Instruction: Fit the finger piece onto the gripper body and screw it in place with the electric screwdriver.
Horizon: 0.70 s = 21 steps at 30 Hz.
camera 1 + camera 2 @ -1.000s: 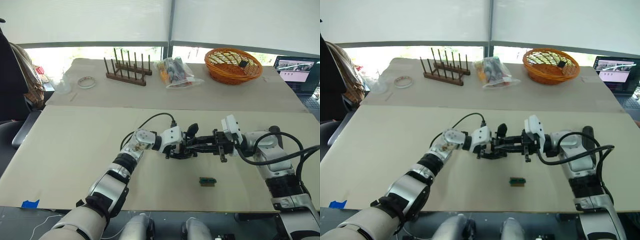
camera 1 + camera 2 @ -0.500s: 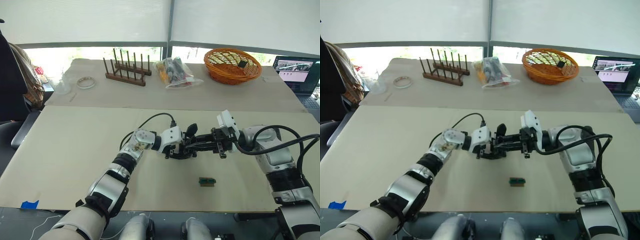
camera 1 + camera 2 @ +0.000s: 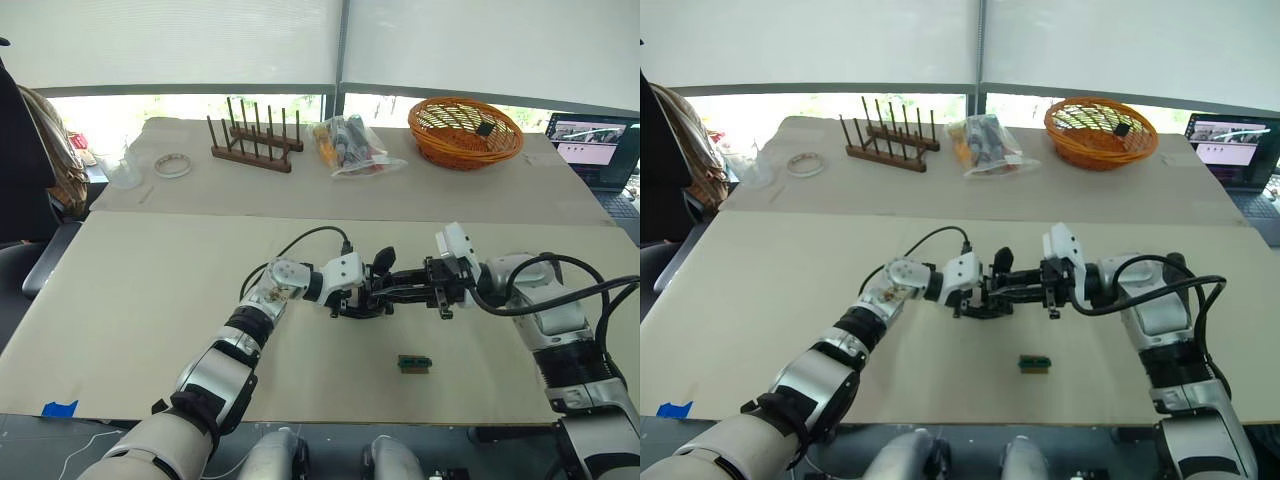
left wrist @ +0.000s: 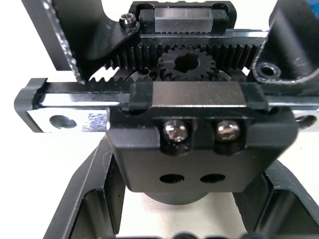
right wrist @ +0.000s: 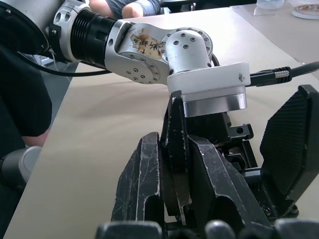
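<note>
Left eye view: the left gripper (image 3: 362, 297) and right gripper (image 3: 400, 292) meet nose to nose over the middle of the counter (image 3: 140, 300). Between them sits the gripper body (image 3: 366, 301), held by the left gripper's fingers. The right gripper's fingers reach onto it, clamped on the finger piece (image 3: 408, 290).
Loose part: a tiny green-and-black block (image 3: 414, 362) lies on the counter nearer the robot, apart from both grippers.
Far side: a wooden peg rack (image 3: 255, 140), a clear bag of items (image 3: 350, 145), an orange basket (image 3: 466, 130), a roll of tape (image 3: 172, 164) and a laptop (image 3: 595, 145).
Left wrist view: the gripper body (image 4: 199, 134) is close up, with its toothed racks, central gear and 2 screw heads (image 4: 175, 131). The left gripper's black fingers (image 4: 84, 199) stand on either side of it, clamped on it.
Right wrist view: the right gripper's 2 fingers (image 5: 142, 184) are pressed on the slim black finger piece (image 5: 177, 149), whose tip reaches the gripper body (image 5: 234, 149) under the left gripper's white casing (image 5: 209, 87).
</note>
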Each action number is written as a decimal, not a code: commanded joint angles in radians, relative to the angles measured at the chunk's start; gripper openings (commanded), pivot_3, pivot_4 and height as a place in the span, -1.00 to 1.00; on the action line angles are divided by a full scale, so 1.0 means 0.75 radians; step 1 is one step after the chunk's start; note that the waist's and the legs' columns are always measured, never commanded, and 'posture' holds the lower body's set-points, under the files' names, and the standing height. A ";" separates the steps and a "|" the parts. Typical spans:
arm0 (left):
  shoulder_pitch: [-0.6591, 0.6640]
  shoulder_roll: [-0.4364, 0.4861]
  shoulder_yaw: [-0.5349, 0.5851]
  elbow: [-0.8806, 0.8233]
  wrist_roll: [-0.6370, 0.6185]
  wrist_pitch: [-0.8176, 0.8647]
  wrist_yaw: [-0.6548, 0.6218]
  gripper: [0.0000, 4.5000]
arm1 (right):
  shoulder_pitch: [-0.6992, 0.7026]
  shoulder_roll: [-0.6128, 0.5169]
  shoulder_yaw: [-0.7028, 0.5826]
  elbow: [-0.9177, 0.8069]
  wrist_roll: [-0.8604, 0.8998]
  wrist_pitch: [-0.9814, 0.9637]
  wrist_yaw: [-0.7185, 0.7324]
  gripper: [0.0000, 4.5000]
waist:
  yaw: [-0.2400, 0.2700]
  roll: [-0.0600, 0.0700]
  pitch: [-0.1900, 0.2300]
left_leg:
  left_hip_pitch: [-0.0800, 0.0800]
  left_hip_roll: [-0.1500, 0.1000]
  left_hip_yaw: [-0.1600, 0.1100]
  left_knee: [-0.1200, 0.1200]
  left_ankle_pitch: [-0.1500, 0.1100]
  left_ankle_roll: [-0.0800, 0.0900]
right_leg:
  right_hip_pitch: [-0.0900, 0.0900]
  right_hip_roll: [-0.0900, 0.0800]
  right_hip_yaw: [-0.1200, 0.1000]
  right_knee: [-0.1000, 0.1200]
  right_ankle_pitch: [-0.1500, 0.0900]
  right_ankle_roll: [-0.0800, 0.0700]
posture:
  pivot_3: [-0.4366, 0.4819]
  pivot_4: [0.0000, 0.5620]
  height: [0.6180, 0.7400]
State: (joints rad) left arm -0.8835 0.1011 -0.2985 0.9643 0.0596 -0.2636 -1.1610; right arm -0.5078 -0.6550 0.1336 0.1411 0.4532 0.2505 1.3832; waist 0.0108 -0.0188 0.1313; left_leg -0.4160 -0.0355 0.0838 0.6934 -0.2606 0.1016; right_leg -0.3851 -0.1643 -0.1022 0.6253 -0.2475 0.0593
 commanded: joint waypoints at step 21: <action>0.020 0.006 0.012 -0.051 -0.029 0.003 -0.046 0.04 | 0.032 0.016 -0.155 -0.223 0.080 0.110 -0.174 -0.23 | 0.000 0.006 0.007 | -0.013 -0.002 0.003 0.002 0.002 0.004 | -0.006 0.000 -0.010 0.001 0.000 -0.001 | -0.05 -0.47 1.00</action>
State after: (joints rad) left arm -0.8816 0.1059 -0.2893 0.9507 0.0373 -0.2604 -1.1852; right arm -0.4702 -0.6239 0.0591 0.0176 0.4861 0.3182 1.2615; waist 0.0108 -0.0144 0.1367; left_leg -0.4257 -0.0368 0.0859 0.6949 -0.2588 0.1047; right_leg -0.3893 -0.1643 -0.1104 0.6257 -0.2472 0.0589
